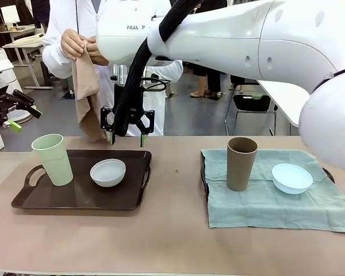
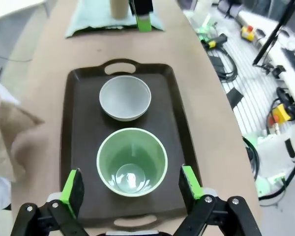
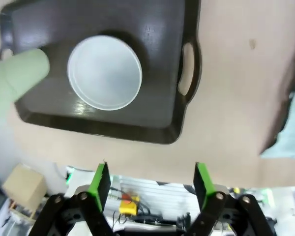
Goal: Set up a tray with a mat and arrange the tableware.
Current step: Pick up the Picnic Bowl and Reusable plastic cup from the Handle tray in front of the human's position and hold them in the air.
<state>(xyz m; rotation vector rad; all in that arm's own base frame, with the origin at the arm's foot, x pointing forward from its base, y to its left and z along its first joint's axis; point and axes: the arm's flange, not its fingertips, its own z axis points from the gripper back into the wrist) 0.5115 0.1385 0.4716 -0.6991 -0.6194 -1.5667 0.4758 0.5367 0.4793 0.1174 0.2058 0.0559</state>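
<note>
front view: you have two cups and two bowls on the tan table [image 1: 172, 241]. the pale green cup [image 1: 52, 159] and white bowl [image 1: 108, 172] stand on the dark tray [image 1: 80, 198]. the brown cup [image 1: 241, 163] and light blue bowl [image 1: 292, 177] stand on the teal mat [image 1: 264, 207]. your right gripper [image 1: 127, 137] hangs over the tray's far rim, claw apart and empty. the left gripper [image 1: 24, 119] waits at the left edge. a person holds a beige cloth [image 1: 86, 86]; grey floor and chairs lie behind.

left wrist view: here the left gripper's [image 2: 132, 189] claw is wide apart facing the green cup from a distance. cables litter the floor.

right wrist view: the right gripper's [image 3: 151, 179] fingers are spread above bare table, beside the tray [image 3: 152, 73] that carries the white bowl [image 3: 104, 72].
</note>
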